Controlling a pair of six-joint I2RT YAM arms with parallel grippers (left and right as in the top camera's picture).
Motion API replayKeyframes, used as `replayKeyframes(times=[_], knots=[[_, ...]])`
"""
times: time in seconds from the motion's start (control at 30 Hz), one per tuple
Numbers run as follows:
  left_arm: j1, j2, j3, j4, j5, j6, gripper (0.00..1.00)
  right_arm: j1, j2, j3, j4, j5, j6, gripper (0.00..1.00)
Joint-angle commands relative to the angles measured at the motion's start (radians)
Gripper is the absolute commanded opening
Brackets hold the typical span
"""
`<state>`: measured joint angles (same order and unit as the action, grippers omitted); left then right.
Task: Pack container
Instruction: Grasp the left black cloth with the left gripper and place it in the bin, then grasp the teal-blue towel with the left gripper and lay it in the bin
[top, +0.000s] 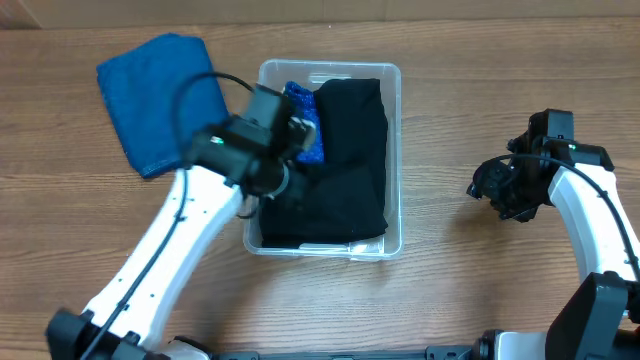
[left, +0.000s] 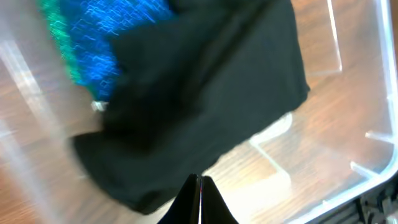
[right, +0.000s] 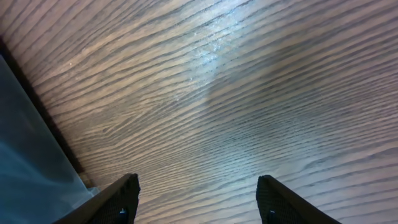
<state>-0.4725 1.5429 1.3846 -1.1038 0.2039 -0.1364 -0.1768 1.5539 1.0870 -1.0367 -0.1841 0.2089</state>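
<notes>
The clear plastic container (top: 393, 160) stands in the middle of the table. A black folded cloth (top: 345, 160) fills most of it, and a blue patterned cloth (top: 305, 120) lies along its left side. Both also show in the left wrist view: the black cloth (left: 205, 93) and the blue patterned cloth (left: 106, 37). My left gripper (left: 199, 182) is shut and empty, hovering over the container's left side (top: 290, 150). My right gripper (right: 198, 190) is open and empty over bare table to the right of the container (top: 500, 190).
A plain blue folded cloth (top: 160, 100) lies on the table left of the container, partly under my left arm. The container's wall shows at the left edge of the right wrist view (right: 25, 155).
</notes>
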Motion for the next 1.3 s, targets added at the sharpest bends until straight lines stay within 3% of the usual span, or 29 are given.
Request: replayKeyframes(times=[0.0, 0.1, 0.17, 0.27, 0.37, 0.43, 0.47, 0.5, 0.6, 0.73, 0.83, 0.97, 1.07, 1.27], knots=[[-0.041, 0.091, -0.085, 0.149, 0.023, -0.087, 0.04, -0.002, -0.006, 0.003, 0.000, -0.004, 0.005, 0.64], [-0.030, 0.269, -0.088, 0.252, 0.084, -0.182, 0.06, -0.002, -0.006, 0.003, -0.009, -0.004, 0.003, 0.65], [-0.019, 0.350, -0.083, 0.266, 0.153, -0.190, 0.15, -0.002, -0.006, 0.003, -0.010, -0.004, 0.001, 0.64], [0.023, 0.360, -0.020, 0.246, 0.156, -0.193, 0.19, -0.002, -0.006, 0.003, -0.009, -0.004, 0.001, 0.65], [0.050, 0.339, 0.217, 0.034, 0.150, -0.113, 0.21, -0.002, -0.006, 0.003, -0.012, -0.003, -0.003, 0.65], [0.064, 0.293, 0.427, -0.121, 0.023, -0.088, 0.28, -0.002, -0.006, 0.003, -0.012, -0.003, -0.003, 0.66], [0.087, 0.263, 0.531, -0.182, -0.073, -0.088, 0.50, -0.002, -0.006, 0.003, -0.012, -0.003, -0.003, 0.74], [0.118, 0.240, 0.600, -0.206, -0.150, -0.089, 0.98, -0.002, -0.006, 0.003, -0.012, -0.003, -0.003, 0.82], [0.322, 0.185, 0.717, -0.207, -0.207, -0.103, 1.00, -0.002, -0.006, 0.003, -0.011, -0.003, -0.003, 1.00], [0.732, 0.261, 0.716, -0.169, -0.090, -0.165, 1.00, -0.002, -0.006, 0.003, -0.009, -0.003, -0.003, 1.00], [0.897, 0.416, 0.716, -0.117, -0.014, -0.167, 1.00, -0.002, -0.006, 0.003, -0.008, -0.003, -0.003, 1.00], [1.010, 0.671, 0.716, -0.006, 0.132, -0.045, 1.00, -0.002, -0.006, 0.003, -0.008, -0.003, -0.008, 1.00], [1.032, 0.835, 0.716, 0.060, 0.139, -0.024, 1.00, -0.002, -0.006, 0.003, -0.016, -0.004, -0.023, 1.00], [1.008, 0.951, 0.716, 0.232, 0.423, 0.078, 1.00, -0.002, -0.006, 0.003, -0.015, -0.003, -0.022, 1.00]])
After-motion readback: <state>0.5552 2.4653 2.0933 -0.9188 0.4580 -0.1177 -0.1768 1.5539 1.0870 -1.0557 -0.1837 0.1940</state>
